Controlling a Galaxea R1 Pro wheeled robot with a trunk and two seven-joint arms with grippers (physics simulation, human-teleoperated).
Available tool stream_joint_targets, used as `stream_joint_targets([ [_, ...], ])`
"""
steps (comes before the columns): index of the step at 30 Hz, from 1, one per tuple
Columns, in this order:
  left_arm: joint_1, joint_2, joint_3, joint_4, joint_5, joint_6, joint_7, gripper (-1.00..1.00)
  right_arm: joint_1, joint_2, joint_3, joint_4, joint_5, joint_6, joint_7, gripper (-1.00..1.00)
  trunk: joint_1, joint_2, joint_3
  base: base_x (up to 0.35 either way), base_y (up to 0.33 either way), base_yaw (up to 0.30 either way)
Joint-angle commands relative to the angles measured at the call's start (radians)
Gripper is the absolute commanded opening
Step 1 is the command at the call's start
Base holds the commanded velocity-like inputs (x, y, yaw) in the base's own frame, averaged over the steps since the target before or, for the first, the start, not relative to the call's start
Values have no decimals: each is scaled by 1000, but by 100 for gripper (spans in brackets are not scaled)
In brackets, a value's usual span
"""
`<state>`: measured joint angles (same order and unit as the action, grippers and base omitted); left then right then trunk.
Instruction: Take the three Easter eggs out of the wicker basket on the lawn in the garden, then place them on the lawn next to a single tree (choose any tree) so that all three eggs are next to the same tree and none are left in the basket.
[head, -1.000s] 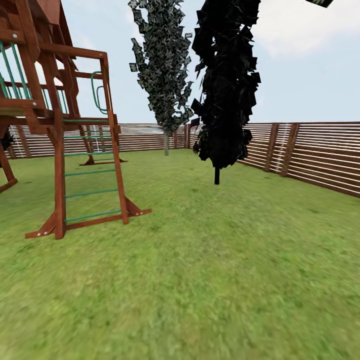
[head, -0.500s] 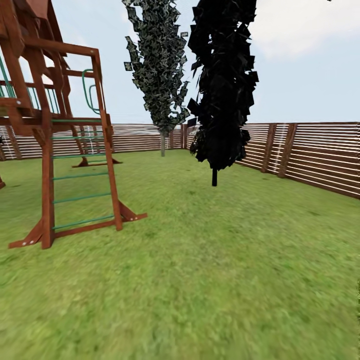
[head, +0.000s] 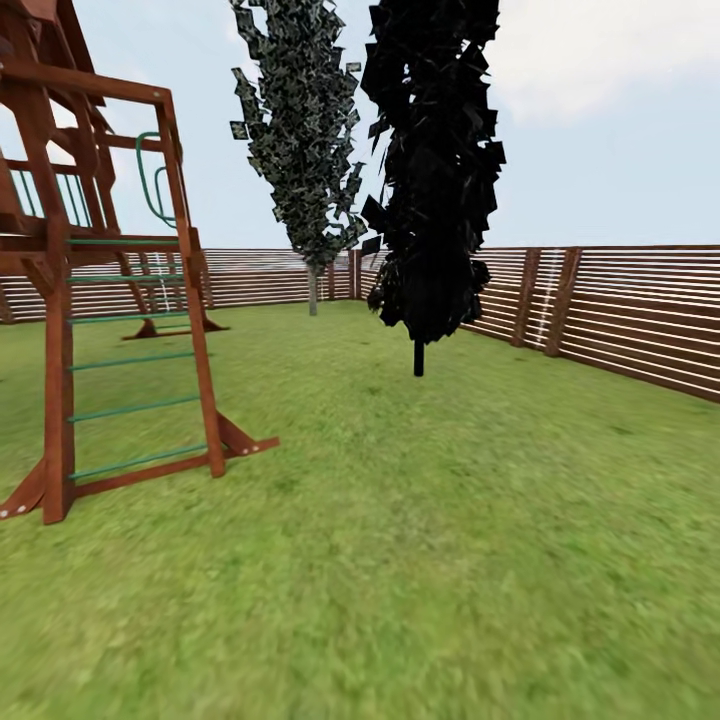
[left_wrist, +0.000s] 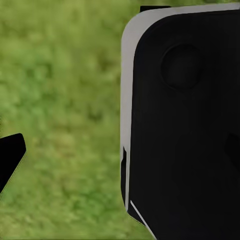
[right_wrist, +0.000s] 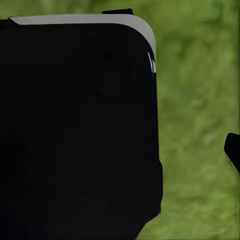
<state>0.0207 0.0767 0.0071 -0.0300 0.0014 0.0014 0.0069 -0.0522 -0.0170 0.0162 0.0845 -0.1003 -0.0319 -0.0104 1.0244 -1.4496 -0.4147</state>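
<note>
The lawn (head: 420, 540) spreads out ahead of me in the head view. At its far end, near the fence corner, stands the tree (head: 312, 288), with a thin pale trunk and dark green, pale-flecked leaves. The Easter eggs and the wicker basket are out of view. In the left wrist view a dark fingertip (left_wrist: 9, 157) pokes in over grass beside a large black panel (left_wrist: 185, 125). The right wrist view has another dark fingertip (right_wrist: 233, 150) at its edge, over grass, beside a black panel (right_wrist: 75, 130). Whether the fingers are open or shut cannot be told.
A near-black tree (head: 430, 170) on a thin black trunk (head: 418, 357) stands mid-lawn, closer than the pale one. A wooden play tower (head: 60, 300) with a green-runged ladder stands at the left. A brown slatted fence (head: 620, 310) runs along the back and right.
The whole head view has shifted: tower, trees and fence have slid leftward and sit slightly nearer, so the camera has moved. Nothing in the garden itself has moved.
</note>
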Motion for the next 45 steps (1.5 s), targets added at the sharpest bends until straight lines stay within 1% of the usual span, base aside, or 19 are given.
stream_joint_targets([
  [1, 1, 0, 1, -2, 0, 0, 1, 100, -2, 0, 2, 3, -10, -3, 0, 100, 1, 0, -1, 328, 0, -1],
  [45, 1, 0, 1, -2, 0, 0, 1, 100, -2, 0, 2, 3, -10, -3, -2, 100, 1, 0, -1, 328, 0, 0],
])
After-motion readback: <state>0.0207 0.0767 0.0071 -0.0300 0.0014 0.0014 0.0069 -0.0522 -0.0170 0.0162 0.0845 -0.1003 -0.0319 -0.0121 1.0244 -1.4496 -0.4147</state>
